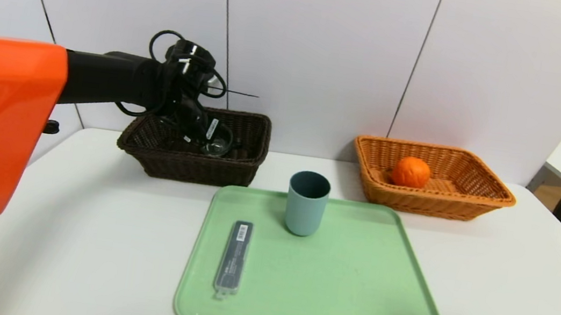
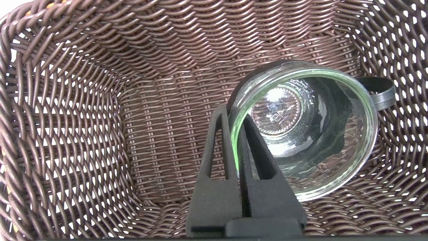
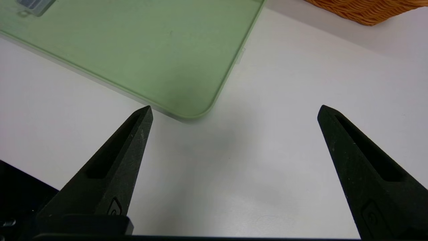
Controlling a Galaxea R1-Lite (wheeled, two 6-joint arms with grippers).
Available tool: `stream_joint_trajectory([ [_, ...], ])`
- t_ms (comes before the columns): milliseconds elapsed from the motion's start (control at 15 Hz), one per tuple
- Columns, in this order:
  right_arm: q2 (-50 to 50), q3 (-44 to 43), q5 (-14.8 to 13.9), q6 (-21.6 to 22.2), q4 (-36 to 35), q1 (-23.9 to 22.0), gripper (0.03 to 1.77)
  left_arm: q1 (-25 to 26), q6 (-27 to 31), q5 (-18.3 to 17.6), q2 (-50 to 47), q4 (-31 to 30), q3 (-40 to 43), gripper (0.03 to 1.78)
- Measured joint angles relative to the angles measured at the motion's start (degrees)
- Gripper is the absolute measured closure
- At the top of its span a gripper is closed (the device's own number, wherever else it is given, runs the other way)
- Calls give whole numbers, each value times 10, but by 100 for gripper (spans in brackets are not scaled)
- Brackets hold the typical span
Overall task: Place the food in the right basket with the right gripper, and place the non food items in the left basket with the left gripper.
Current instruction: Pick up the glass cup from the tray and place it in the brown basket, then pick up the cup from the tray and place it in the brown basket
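Left claw (image 2: 234,124) pinches one glass cup (image 2: 306,134) inside the dark basket (image 2: 83,100); one orange (image 1: 411,171) lies in the tan basket (image 1: 476,197); one tumbler (image 1: 307,203) and one case (image 1: 234,257) sit on the tray (image 1: 349,296); right claw (image 3: 234,110) spread above the worktop (image 3: 267,167)

The left arm reaches into the dark brown basket (image 1: 195,143) at the back left of the table (image 1: 88,219), its hand (image 1: 204,139) beside a small glass cup (image 1: 217,146). An orange (image 1: 411,171) lies in the tan basket (image 1: 475,202). On the green tray (image 1: 349,296) stand a blue-grey tumbler (image 1: 307,203) and, apart from it, a flat dark case (image 1: 233,260).
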Motion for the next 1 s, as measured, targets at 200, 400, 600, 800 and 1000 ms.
stream_joint_trajectory([
  [200, 1, 0, -1, -3, 0, 0, 10, 2, -3, 1, 1, -1, 0, 120],
  [400, 1, 0, -1, -4, 0, 0, 10, 2, -11, 1, 1, -1, 0, 86],
  [600, 1, 0, -1, -4, 0, 0, 10, 2, -12, 1, -2, 0, 0, 62],
  [800, 2, 0, -1, -4, 0, 0, 10, 2, -11, 1, -14, 4, 0, 45],
  [1000, 3, 0, 1, -5, -1, 0, 10, 1, -11, 1, -31, 10, 0, 34],
])
